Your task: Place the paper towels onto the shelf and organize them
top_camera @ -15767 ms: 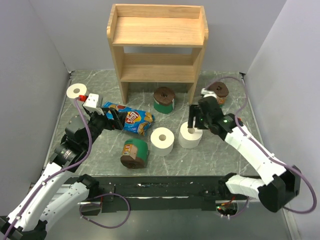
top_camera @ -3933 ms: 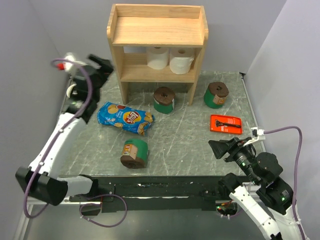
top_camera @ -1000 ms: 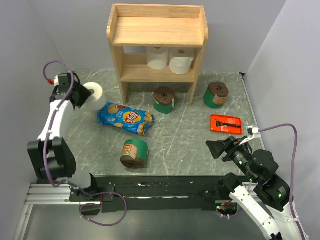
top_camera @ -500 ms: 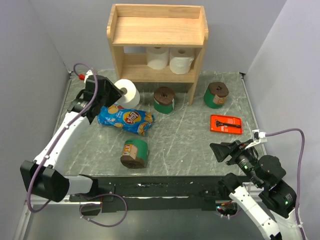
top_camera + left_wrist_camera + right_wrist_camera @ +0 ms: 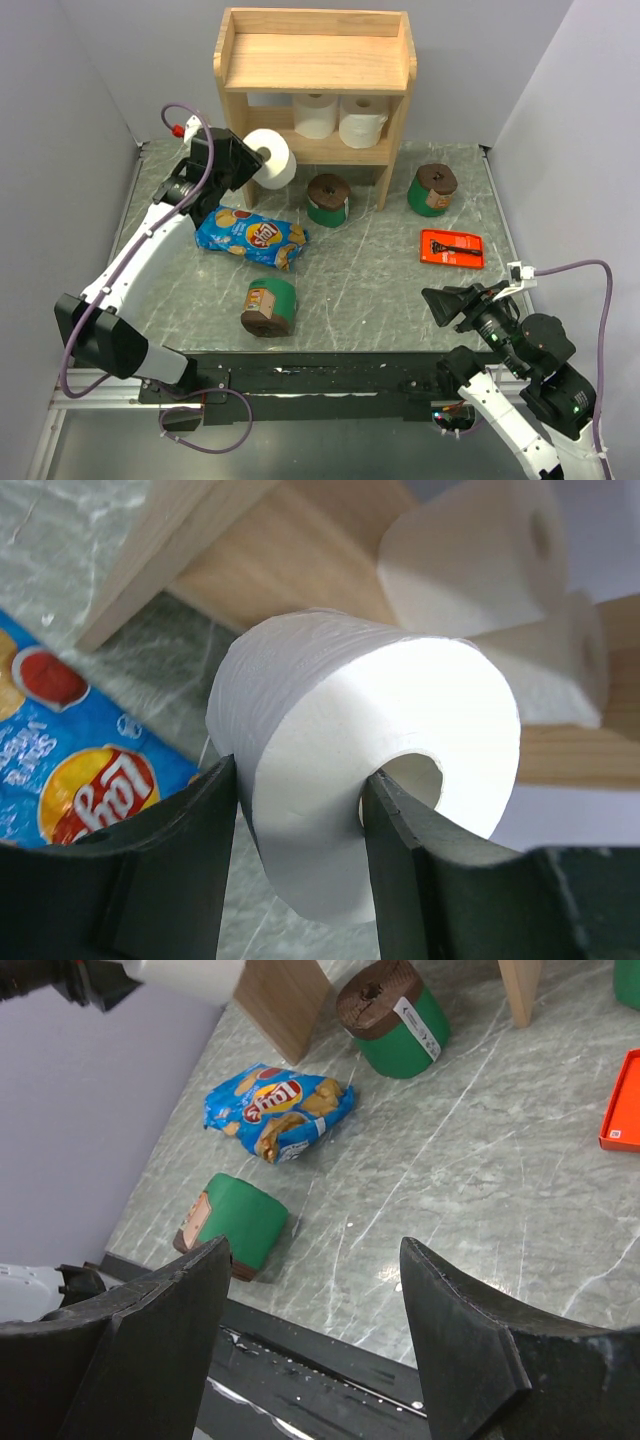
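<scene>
One roll [image 5: 380, 700], wall pinched by left gripper [image 5: 300, 785], lies axis along the fingers [image 5: 190, 860]; right gripper [image 5: 315, 1250] spread; marbled table [image 5: 380, 270], grey walls [image 5: 60, 100].

arms [image 5: 140, 255]: white, black joints | cables [image 5: 570, 264]: purple | left hand [image 5: 297, 780] — black

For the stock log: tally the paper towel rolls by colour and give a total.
White rolls: 3 (two on the shelf, one in the left hand)
Green-wrapped rolls: 3
Total: 6
</scene>
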{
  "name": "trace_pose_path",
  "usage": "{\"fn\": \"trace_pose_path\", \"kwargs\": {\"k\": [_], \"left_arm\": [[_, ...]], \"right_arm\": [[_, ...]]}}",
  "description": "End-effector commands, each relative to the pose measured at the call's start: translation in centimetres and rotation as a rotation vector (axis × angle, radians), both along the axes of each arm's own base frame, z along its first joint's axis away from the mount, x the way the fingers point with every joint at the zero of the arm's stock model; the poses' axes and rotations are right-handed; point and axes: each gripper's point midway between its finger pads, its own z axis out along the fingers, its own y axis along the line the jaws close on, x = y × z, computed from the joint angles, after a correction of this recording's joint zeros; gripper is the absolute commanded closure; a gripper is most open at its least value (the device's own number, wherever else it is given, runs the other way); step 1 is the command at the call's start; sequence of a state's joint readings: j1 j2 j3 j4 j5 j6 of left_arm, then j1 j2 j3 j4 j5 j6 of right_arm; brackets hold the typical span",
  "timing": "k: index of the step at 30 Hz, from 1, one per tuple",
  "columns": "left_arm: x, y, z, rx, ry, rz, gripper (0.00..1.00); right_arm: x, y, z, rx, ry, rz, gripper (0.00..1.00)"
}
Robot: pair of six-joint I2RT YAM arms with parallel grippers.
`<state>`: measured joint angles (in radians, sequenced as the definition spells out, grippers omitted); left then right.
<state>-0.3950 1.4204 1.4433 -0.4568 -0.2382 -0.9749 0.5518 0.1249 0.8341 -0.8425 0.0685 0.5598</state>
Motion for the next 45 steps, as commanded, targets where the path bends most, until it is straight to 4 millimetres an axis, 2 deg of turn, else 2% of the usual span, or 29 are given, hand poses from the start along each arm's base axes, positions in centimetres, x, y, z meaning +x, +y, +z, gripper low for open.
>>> {"fn": "trace_pose_path", "kwargs": {"k": [1,10,30,34,41,45], "left_arm": [[2.2,0.2,6.3,-0.085,-0.188,0.072,0.62],[4.1,-0.1,6.9,-0.164,-0.254,0.130,0.61],[7.2,0.0,5.9,-0.160,-0.289,0.205,0.55],[7.5,0.2,5.7,-0.154,-0.297,0.220,0.48],[7.2,0.0,6.4,-0.142,-0.311,0.197,0.29],[6.5,-0.1,7.2,-0.118,-0.332,0.171,0.25]], "right_arm": [[-0.6,-0.5,1.5,0.022,-0.049,-0.007,0.25],[-0.5,-0.7,1.6,0.012,-0.055,-0.010,0.24],[-0.6,-0.7,2.0,0.021,-0.068,-0.009,0.24],[-0.7,-0.7,2.0,0.019,-0.069,-0.007,0.24],[-0.8,-0.9,2.3,0.020,-0.077,-0.011,0.24],[-0.8,-0.8,2.1,0.018,-0.071,-0.011,0.24]]}}
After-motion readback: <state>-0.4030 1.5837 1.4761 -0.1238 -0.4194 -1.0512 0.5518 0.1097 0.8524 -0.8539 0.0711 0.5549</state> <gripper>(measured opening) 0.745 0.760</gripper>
